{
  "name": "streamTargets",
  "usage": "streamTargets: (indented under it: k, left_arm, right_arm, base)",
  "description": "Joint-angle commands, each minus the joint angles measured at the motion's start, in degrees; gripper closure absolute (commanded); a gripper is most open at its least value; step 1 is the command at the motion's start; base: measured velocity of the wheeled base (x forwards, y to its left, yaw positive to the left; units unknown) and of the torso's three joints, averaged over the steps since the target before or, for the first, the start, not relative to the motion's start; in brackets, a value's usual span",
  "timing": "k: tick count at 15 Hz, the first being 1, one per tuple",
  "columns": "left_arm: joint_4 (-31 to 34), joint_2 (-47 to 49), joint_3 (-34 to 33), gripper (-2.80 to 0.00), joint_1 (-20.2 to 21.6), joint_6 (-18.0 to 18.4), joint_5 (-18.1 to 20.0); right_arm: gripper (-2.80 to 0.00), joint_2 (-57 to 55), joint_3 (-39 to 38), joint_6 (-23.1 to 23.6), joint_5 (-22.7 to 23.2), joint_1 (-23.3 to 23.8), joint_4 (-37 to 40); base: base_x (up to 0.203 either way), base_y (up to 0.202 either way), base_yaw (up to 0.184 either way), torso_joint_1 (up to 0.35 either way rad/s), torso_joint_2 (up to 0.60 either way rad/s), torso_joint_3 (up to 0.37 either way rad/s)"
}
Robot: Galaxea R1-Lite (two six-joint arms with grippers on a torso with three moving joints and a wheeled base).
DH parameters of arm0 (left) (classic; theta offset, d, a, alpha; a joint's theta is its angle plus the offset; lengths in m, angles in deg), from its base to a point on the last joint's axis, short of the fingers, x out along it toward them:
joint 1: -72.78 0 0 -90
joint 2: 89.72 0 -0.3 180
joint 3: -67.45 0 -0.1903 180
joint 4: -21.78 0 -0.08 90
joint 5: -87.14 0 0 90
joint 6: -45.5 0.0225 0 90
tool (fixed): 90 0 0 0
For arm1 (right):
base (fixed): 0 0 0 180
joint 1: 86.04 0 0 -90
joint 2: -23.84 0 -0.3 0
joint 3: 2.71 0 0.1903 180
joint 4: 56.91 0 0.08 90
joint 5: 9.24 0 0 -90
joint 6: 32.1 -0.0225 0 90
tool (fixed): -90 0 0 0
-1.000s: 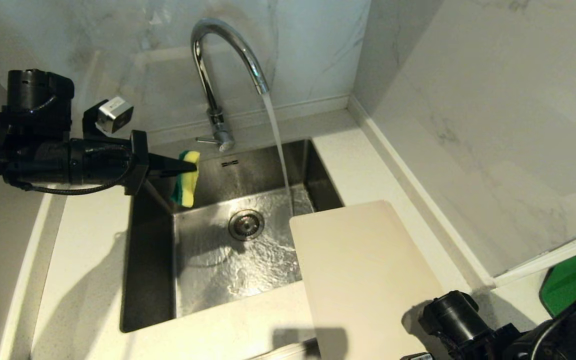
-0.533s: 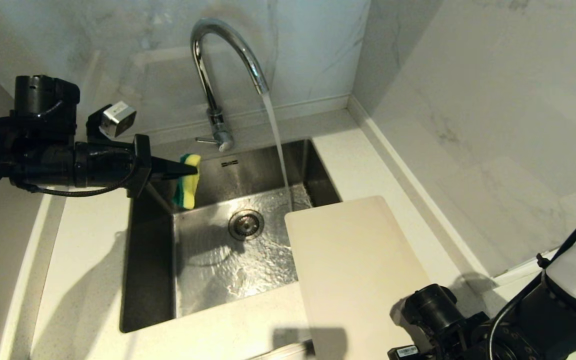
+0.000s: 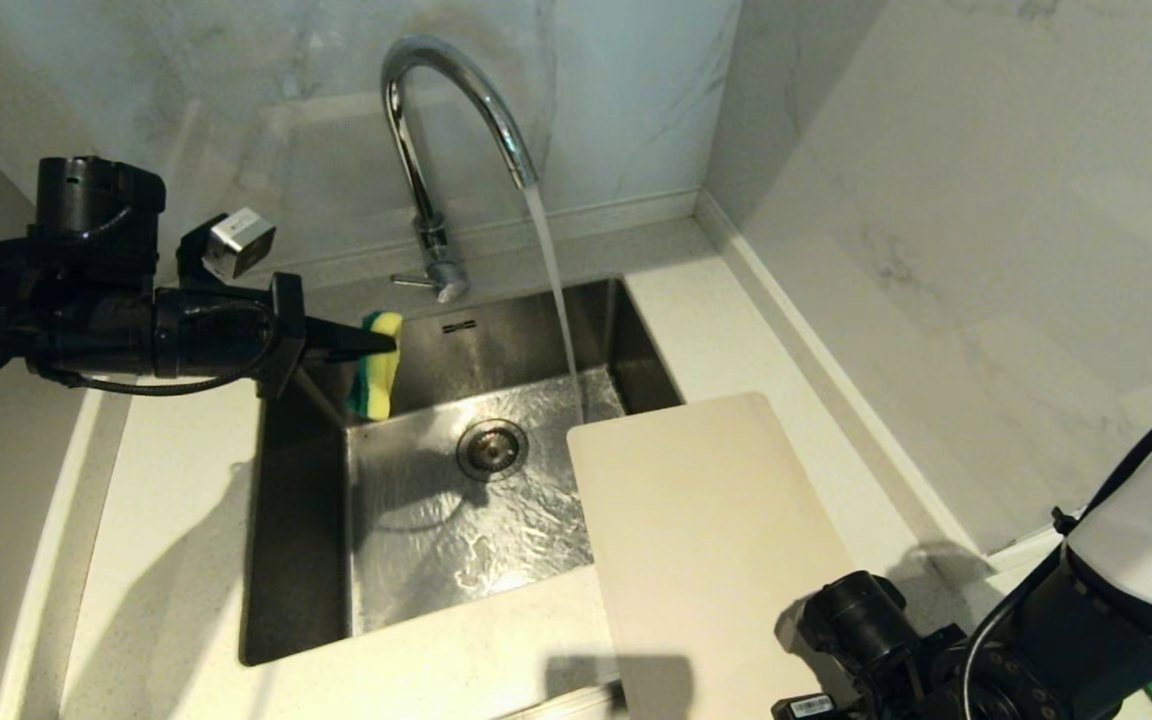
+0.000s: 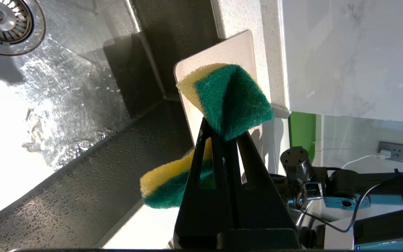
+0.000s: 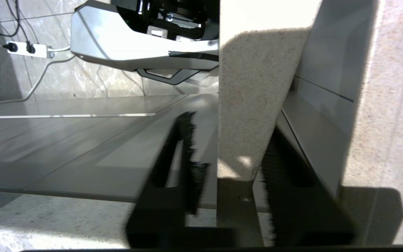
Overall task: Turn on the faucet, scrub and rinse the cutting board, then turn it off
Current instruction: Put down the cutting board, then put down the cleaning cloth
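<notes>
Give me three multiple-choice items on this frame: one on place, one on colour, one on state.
1. Where does the cutting board lie?
A. flat in the basin
B. on the counter right of the sink, far corner overhanging the basin
C. leaning on the wall

2. What colours is the sponge?
A. yellow and green
B. pink
C. all blue

3. The faucet is:
A. off
B. dripping
C. running

Key: 1 B, the board's corner juts over the basin; 2 A, both layers show in the shut left gripper; 3 C, a steady stream reaches the basin.
</notes>
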Motion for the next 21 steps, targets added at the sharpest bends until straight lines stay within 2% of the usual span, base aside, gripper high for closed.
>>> streamTargets:
  k: [1, 7, 13, 17, 21]
  left_arm:
    - [0.01, -0.11, 0.02, 0.0, -0.11, -0.17, 0.17]
    - [0.25, -2.76, -0.07, 0.0, -0.19, -0.34, 0.34]
    - [1.03, -8.54, -0.69, 0.0, 0.7, -0.87, -0.42]
    - [3.86, -13.19, -1.64, 0.0, 1.43, -1.05, -0.97]
    - [6.74, -16.29, -1.56, 0.0, 1.38, -1.05, -2.29]
  right_arm:
    - [-2.8, 0.81, -0.2, 0.52, 0.08, -0.02, -0.11]
    - [-2.8, 5.91, -2.47, 0.45, 0.18, -0.11, 0.04]
    - [-2.8, 20.22, -7.94, -2.19, 1.33, -0.1, 0.07]
    - [-2.8, 28.45, -6.85, -6.96, 6.15, -0.06, -0.09]
    - [-2.8, 33.26, -3.4, -15.54, 10.01, -0.02, -0.3]
  base:
    - [0.0, 0.0, 0.0, 0.0, 0.0, 0.0]
    - [0.0, 0.0, 0.0, 0.0, 0.0, 0.0]
    - [0.0, 0.0, 0.0, 0.0, 0.0, 0.0]
    - [0.0, 0.0, 0.0, 0.0, 0.0, 0.0]
    - [0.0, 0.0, 0.0, 0.0, 0.0, 0.0]
